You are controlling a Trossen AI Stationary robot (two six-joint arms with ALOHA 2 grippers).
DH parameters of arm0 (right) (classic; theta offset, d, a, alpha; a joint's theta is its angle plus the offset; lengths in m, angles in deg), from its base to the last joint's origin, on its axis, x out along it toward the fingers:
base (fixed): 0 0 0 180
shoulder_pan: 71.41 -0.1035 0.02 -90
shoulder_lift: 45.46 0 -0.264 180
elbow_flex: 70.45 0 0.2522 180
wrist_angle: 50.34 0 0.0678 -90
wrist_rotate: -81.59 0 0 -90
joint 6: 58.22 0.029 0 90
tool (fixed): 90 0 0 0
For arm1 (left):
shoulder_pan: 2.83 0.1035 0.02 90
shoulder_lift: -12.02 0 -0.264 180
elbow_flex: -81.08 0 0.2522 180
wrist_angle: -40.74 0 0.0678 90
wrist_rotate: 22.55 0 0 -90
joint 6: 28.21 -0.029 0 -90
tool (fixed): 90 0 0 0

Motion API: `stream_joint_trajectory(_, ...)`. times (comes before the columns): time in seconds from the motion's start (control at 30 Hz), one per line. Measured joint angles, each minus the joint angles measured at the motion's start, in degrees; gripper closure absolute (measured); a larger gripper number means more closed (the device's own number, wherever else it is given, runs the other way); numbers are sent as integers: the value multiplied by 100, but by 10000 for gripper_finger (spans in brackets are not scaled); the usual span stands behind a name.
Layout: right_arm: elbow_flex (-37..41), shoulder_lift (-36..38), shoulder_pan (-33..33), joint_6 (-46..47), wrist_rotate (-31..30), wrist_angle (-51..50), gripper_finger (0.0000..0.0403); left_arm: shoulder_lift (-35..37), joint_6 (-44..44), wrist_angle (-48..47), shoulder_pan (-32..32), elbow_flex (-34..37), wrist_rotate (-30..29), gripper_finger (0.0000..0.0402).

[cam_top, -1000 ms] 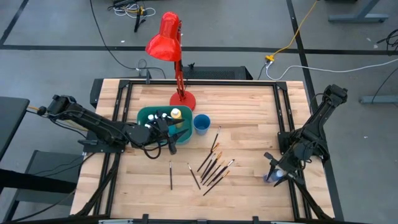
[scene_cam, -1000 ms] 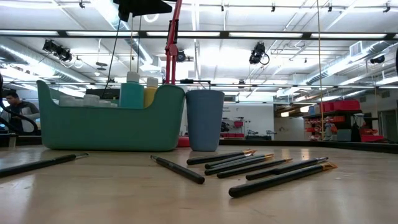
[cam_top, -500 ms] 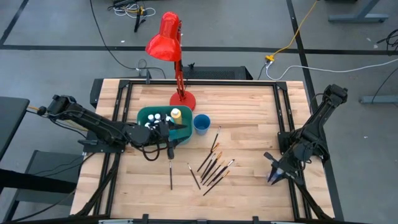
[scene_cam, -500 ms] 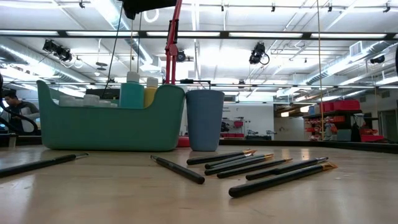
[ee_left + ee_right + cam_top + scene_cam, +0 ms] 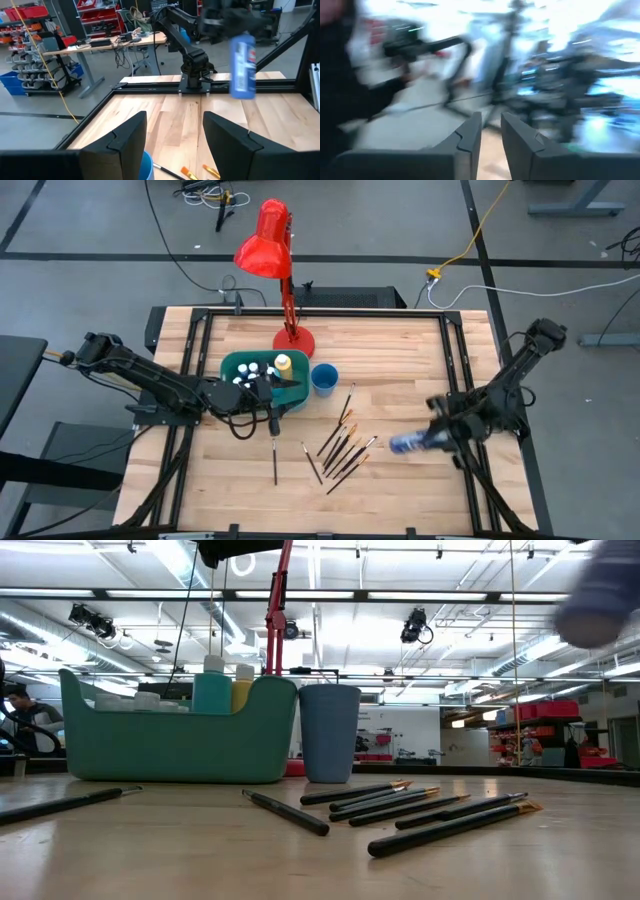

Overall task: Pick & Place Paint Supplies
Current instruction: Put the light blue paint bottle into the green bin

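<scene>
While the table (image 5: 400, 370) and most of what lies on it look just as they did a second ago, the right arm has changed markedly. Taking the high view as a dial centred on the table, it was then folded low at the table's edge at four o'clock; now it reaches inward, between three and four o'clock. The left arm has moved only slightly, stretched in from nine o'clock. The red lamp (image 5: 288, 300) stands at eleven o'clock, and the teal bin (image 5: 232, 365) at ten o'clock.

The left gripper (image 5: 272, 402) hovers over the bin's near right corner as before, its fingers (image 5: 127, 137) half open with nothing between them. The right gripper (image 5: 432, 438) has closed to a narrow gap and grips a blue bottle (image 5: 242, 65) by its top. That bottle stood on the wood at four o'clock before; it now hangs clear of the table, nearer the centre, and shows as a blue blur high in the low view.

The blue cup (image 5: 324, 378) sits at twelve o'clock, just beside the bin. Inside the bin the white-capped bottles (image 5: 255, 370) and the yellow bottle (image 5: 283, 363) are unchanged. The cluster of brushes (image 5: 343, 445) at five o'clock and the lone brush (image 5: 274, 461) at seven o'clock lie where they lay.
</scene>
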State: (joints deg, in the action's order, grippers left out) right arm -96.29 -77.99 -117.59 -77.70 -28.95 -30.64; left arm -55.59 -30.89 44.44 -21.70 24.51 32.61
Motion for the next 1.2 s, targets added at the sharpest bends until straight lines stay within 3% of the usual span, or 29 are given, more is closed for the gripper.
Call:
stream_joint_trajectory(0.17,-2,-426,772,17,-600,1336,327,0,-27,1,0,0,0,195)
stream_joint_trajectory(0.37,-226,-1534,1905,878,403,2382,327,0,-25,1,0,0,0,195)
stream_joint_trajectory(0.7,-2436,-4322,2982,1726,1164,1252,327,0,41,10,0,0,-34,195)
stream_joint_trajectory(0.9,-3489,-6019,3241,2070,1583,1306,327,66,-398,22,0,-171,-56,195)
stream_joint_trajectory(1.07,-4279,-7099,3404,2183,1611,1039,327,63,-496,9,-2,-240,-51,195)
stream_joint_trajectory(1.2,-4673,-7499,3512,2364,1606,506,327,63,-496,-57,0,-240,-49,195)
